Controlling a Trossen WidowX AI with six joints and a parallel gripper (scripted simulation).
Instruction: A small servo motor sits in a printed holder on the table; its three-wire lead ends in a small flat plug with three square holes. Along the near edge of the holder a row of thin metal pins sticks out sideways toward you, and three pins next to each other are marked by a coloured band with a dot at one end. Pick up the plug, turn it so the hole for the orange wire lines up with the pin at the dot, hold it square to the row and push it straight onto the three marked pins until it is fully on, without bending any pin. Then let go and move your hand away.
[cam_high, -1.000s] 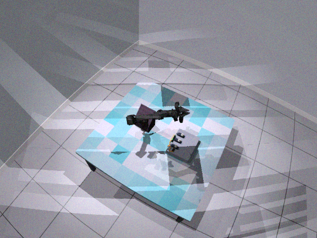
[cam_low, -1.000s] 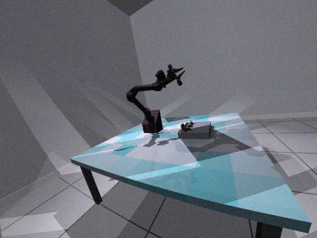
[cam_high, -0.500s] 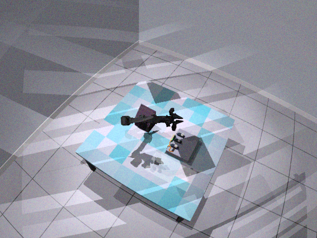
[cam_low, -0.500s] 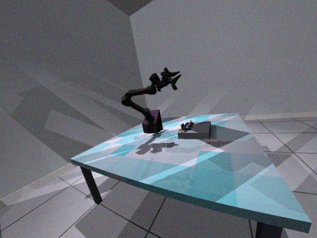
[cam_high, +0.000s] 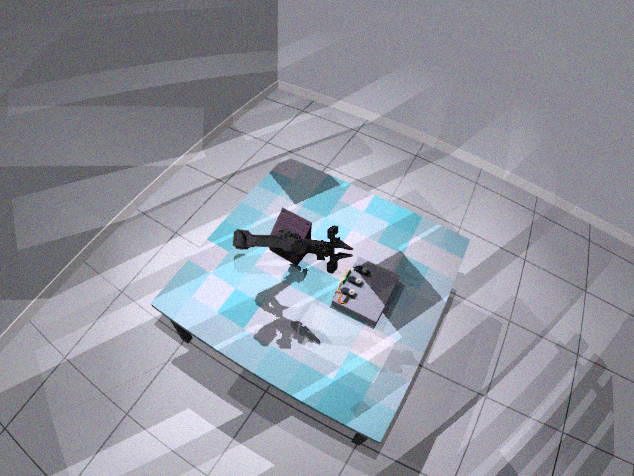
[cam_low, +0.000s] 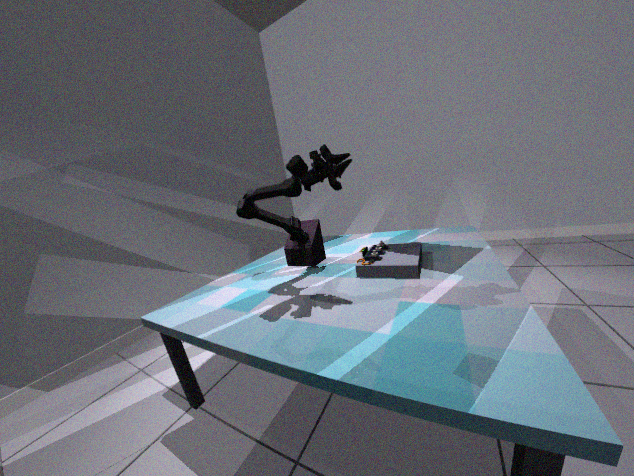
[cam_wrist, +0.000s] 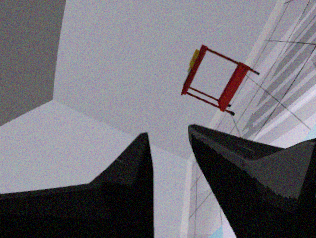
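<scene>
A grey block (cam_high: 366, 309) (cam_low: 402, 257) sits on the table and bears small dark parts along its side nearer the arm. Two of these parts (cam_high: 354, 280) (cam_high: 349, 292) have pale round spots; another dark part (cam_high: 362, 270) lies beyond them. An orange wire (cam_high: 339, 295) (cam_low: 363, 262) curls at the block's edge, with a green-yellow bit near it. The plug, pins, coloured band and dot are too small to tell. My gripper (cam_high: 352, 251) (cam_low: 350, 157) (cam_wrist: 167, 135) is open, its fingers partly apart with nothing between them. It is high above the table, well away from the block.
The arm stands on a dark purplish base block (cam_high: 290, 223) (cam_low: 305, 256) on the patterned blue and white table (cam_high: 327, 376) (cam_low: 286, 343). A red frame-like object (cam_wrist: 234, 87) shows beyond the fingers in the wrist view, against the wall. Shadows and light streaks cross the table.
</scene>
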